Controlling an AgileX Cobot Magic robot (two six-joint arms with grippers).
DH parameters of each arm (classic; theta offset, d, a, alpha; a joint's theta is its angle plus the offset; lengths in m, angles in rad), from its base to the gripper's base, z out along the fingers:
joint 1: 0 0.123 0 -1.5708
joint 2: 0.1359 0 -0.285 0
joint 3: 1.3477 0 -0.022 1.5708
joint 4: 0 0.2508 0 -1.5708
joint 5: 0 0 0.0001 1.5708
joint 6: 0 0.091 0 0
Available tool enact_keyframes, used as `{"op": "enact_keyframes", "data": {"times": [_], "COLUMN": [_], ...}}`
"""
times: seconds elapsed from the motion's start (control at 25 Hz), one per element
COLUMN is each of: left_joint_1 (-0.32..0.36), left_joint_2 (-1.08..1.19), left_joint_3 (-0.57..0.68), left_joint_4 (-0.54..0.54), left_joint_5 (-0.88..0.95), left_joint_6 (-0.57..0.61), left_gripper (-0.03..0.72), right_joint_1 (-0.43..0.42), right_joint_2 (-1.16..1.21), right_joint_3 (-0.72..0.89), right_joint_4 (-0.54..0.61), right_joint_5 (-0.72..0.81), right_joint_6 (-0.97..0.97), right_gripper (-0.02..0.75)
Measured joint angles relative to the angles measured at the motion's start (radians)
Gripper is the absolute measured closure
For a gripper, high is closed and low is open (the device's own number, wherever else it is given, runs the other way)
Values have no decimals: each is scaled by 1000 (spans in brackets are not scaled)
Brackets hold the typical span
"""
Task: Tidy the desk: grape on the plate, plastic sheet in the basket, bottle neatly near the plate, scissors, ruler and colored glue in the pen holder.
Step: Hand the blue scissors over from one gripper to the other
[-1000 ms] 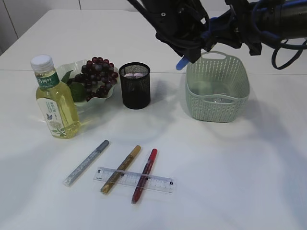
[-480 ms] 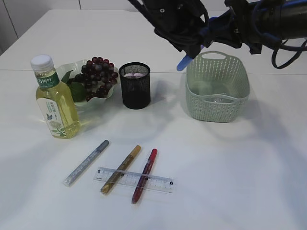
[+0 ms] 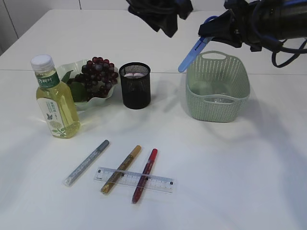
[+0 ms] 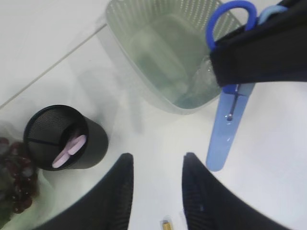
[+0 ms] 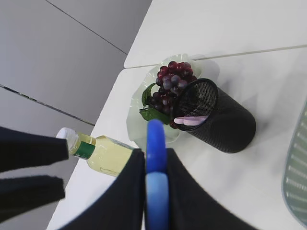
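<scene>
So from my seat I've got the right gripper [image 5: 156, 165] up in the air by the back left corner of the basket [image 3: 217, 103], pinched tight on the blue scissors [image 3: 191, 53], which hang blade-down at a slant, clear of the table. The left gripper [image 4: 156, 184] is up high near the top of the exterior view, jaws partly apart with nothing between them.

Grapes [image 3: 98, 75] sit on the pale green plate [image 3: 106, 96], back left. The black mesh pen holder [image 3: 135, 86] is just right of the plate, with something pink lying inside. The basket has a clear plastic sheet [image 4: 165, 52] in the bottom.

The bottle [image 3: 53, 100] stands upright in front of the plate, white cap, yellowish liquid, green label with white writing I can't make out, plus a flower and butterfly picture lower down.

Up front, three glue pens lie side by side: silver [image 3: 86, 163], gold [image 3: 121, 168], red [image 3: 145, 175]. The clear ruler [image 3: 134, 179] lies flat across the gold and red ones; it has tick marks, but the numbers are too small to read.
</scene>
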Motion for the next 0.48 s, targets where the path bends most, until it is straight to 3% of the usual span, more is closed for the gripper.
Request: {"op": "enact_keyframes", "data": {"times": [0.48], "left_joint_1": [63], "left_joint_2": [-104], "left_joint_3": [-2], "left_joint_4": [103], "left_joint_5": [67], "left_joint_6": [-4], "left_gripper": [430], "right_joint_1": [123], "right_joint_2": [0], "right_joint_3": [-105], "right_joint_4": [-73], "right_joint_5": [-68], "right_joint_6": [-140], "right_gripper": [655]}}
